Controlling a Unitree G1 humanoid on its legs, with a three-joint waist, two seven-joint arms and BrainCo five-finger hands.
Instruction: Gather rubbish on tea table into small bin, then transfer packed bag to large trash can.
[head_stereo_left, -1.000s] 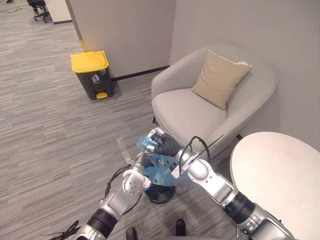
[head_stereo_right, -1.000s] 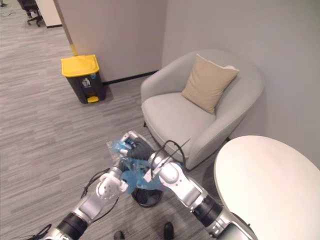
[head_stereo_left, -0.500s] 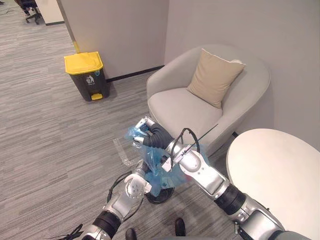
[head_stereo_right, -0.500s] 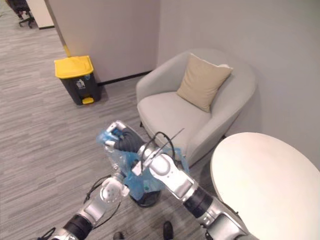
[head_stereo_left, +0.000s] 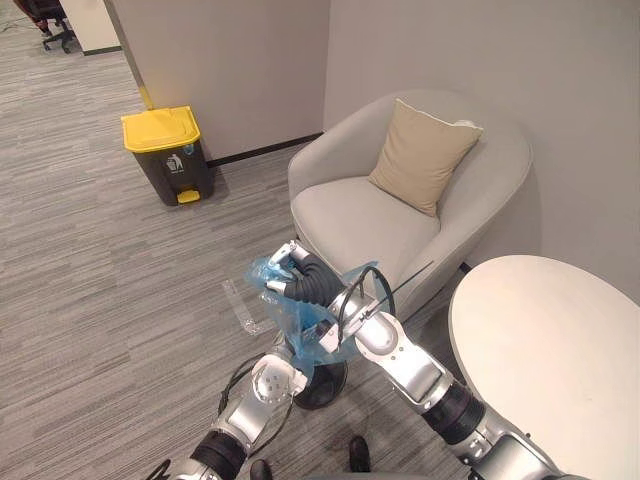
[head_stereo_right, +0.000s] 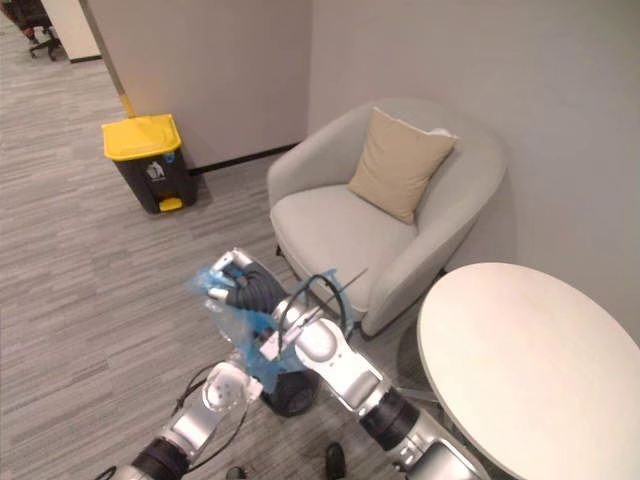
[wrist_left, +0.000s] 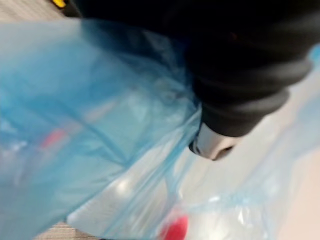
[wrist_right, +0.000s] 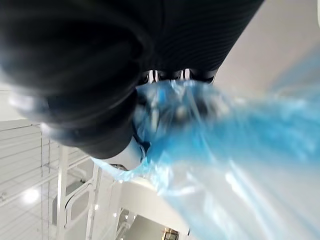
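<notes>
Raised higher above the small bin (head_stereo_left: 323, 386), blue bag (head_stereo_left: 308, 328) hangs from right hand's (head_stereo_left: 291, 271) seemingly clenched fingers (head_stereo_left: 276, 286).

You've got: bag (head_stereo_left: 305, 325) translucent blue; trash can (head_stereo_left: 172, 168) dark grey, yellow lid; armchair (head_stereo_left: 360, 215) light grey; cushion (head_stereo_left: 424, 155) beige; table (head_stereo_left: 550, 340) white; carpet (head_stereo_left: 100, 280) grey-striped.

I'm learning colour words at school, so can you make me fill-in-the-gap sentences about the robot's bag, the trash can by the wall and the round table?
1. The right robot hand is shut on the top of a thin plastic bag whose colour is ____.
2. The large trash can by the wall has a lid coloured ____.
3. The round table beside the armchair has a top coloured ____.

Missing words: blue, yellow, white.
</notes>
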